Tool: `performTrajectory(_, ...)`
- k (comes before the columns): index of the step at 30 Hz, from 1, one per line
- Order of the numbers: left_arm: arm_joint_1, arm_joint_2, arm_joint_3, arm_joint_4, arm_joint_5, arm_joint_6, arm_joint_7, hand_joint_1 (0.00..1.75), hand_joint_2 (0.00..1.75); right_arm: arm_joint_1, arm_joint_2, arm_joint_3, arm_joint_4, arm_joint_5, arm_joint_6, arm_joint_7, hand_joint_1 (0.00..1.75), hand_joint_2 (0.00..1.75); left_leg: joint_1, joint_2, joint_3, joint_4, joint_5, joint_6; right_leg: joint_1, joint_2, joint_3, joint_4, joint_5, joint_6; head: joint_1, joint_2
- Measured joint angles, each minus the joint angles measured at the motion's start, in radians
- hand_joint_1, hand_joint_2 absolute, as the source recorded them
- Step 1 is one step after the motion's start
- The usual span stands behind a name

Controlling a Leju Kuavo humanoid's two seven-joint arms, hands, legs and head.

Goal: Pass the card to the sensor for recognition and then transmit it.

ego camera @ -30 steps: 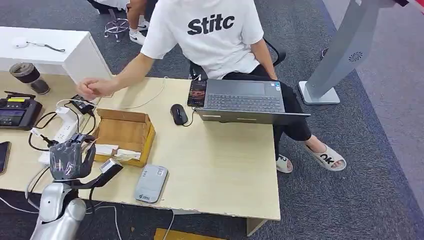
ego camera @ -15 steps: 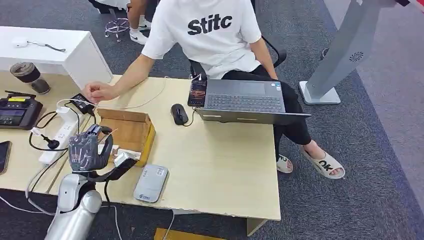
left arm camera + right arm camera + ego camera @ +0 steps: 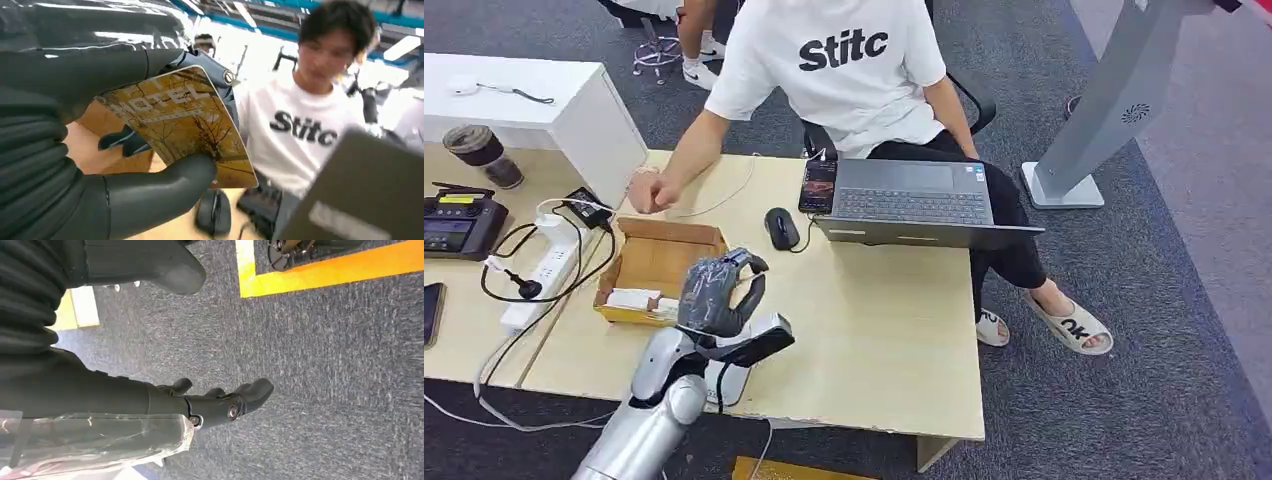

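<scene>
A yellow-brown card (image 3: 185, 120) printed with "HOTEL" is pinched between the thumb and fingers of my left hand (image 3: 60, 165). In the head view, my left hand (image 3: 717, 293) hovers over the front part of the table, just right of the cardboard box (image 3: 659, 262). The grey card sensor (image 3: 736, 383) lies under it near the front edge, mostly hidden by my wrist. My right hand (image 3: 215, 400) hangs over the carpet, fingers apart and holding nothing.
A person in a white shirt (image 3: 844, 60) sits across the table with a fist (image 3: 652, 192) resting near the box. A laptop (image 3: 914, 200), phone (image 3: 819, 185) and mouse (image 3: 781, 228) sit at the far side. A power strip (image 3: 544, 265) and controller (image 3: 459, 225) lie to the left.
My left hand has swung right, from the left side of the box to above the sensor. The person's hand has drawn back to the right along the far edge.
</scene>
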Motion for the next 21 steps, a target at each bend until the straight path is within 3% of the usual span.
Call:
performTrajectory(6,0.000,0.008,-0.092,-0.009,-0.056,-0.144,0.103,1.75,1.75,0.010,0.000,0.000,0.000,-0.016,-0.002,-0.008,0.00,1.75,0.000,0.000,0.000,0.000,0.000,0.000,0.000,0.000,0.000,0.000,0.000,0.000,0.000,0.000)
performTrajectory(9,0.000,0.022,-0.120,-0.016,-0.067,-0.176,0.123,1.75,1.75,0.017,0.000,0.000,0.000,-0.019,-0.002,-0.010,0.00,1.75,0.000,0.000,-0.001,0.000,0.000,0.000,0.000,0.000,0.000,0.000,0.000,0.000,0.000,0.000)
performTrajectory(21,0.000,0.062,-0.170,-0.018,-0.113,-0.210,0.165,1.75,1.75,0.019,0.005,0.000,0.000,-0.030,-0.002,-0.011,0.00,1.75,0.000,0.000,-0.001,0.000,0.000,0.000,0.000,0.000,0.000,0.000,0.000,0.000,0.000,0.000)
